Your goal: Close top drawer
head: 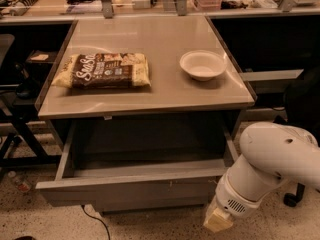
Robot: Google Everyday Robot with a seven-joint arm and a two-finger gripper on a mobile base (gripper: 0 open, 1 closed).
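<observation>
Below the tabletop (160, 34), the top drawer (130, 191) is seen pulled out. Beside the right end of its front, the gripper (218, 219) is held low; its grasp state cannot be determined.

The counter (150, 34) is pale tan. On it, the snack bag (102, 70) is dark brown with white letters and pale yellow ends, and the bowl (202, 65) is creamy white. The top drawer (130, 191) is plain grey, with a few tiny white marks on its front. The robot's arm (272, 156) is white, and the claw (218, 220), low down on the right by the drawer's front corner, is pale yellow. The floor (30, 214) is light with many little dark specks, and a black cord (96, 220) lies on it.
</observation>
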